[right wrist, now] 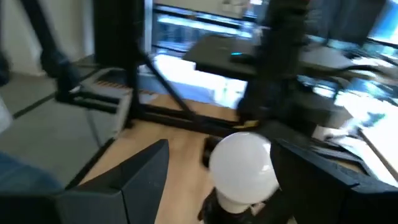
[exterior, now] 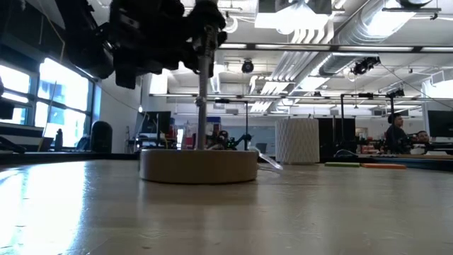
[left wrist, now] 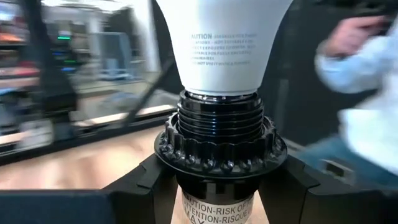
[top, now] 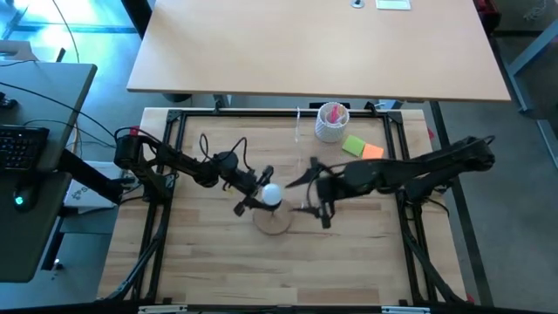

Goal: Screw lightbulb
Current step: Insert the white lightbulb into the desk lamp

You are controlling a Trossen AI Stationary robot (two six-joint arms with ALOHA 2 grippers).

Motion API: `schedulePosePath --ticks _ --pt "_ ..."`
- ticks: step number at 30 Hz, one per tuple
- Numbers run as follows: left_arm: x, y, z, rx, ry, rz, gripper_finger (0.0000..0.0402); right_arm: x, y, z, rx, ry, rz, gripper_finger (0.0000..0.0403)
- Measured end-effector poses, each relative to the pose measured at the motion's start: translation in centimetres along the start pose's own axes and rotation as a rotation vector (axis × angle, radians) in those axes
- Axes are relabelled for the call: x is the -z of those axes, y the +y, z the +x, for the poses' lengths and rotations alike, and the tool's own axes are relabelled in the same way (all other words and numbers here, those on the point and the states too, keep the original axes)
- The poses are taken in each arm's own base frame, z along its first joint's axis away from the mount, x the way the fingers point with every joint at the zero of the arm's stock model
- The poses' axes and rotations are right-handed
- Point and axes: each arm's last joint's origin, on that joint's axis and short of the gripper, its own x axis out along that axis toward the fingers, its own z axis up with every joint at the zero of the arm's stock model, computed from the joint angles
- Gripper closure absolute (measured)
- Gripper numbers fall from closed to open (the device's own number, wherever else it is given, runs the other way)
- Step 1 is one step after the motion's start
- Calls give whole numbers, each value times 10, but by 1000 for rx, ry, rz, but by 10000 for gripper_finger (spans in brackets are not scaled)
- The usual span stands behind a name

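Pale wood planks make up the table [top: 209, 253], framed by dark rails, with a second, lighter desk beyond it at twelve o'clock and an office full of ceiling ducts visible across the low view. Near the table's centre stands the round wooden stand [top: 274, 221], and the lightbulb [top: 272, 194] sits upright in its black socket [left wrist: 221, 134], just toward twelve o'clock from the stand's middle in the overhead picture. The left gripper [top: 253, 194] reaches in from nine o'clock; its wrist camera shows the dark fingers [left wrist: 140, 180] set on either side of the socket below the ridged collar, seemingly steadying it, though actual contact I cannot confirm. The right gripper [top: 316, 197] moves in from the bulb's three o'clock, its jaws spread wide with the white globe just beyond them and untouched. A white cup [top: 331, 121] and coloured sticky notes [top: 363, 147] lie well apart toward one o'clock. My reading is that the bulb is already seated in the threads, while tightness cannot be told; what remains is probably a last turn or release and withdrawal.
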Motion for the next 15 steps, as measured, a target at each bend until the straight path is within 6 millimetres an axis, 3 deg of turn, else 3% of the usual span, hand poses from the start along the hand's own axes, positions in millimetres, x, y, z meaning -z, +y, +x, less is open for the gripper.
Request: schedulePosePath --ticks 8,15 --pt "0 -4 1 114 2 -24 231 13 -7 33 -35 -88 41 126" --pt "0 -4 1 114 2 -29 231 22 -22 42 -65 -83 94 116"
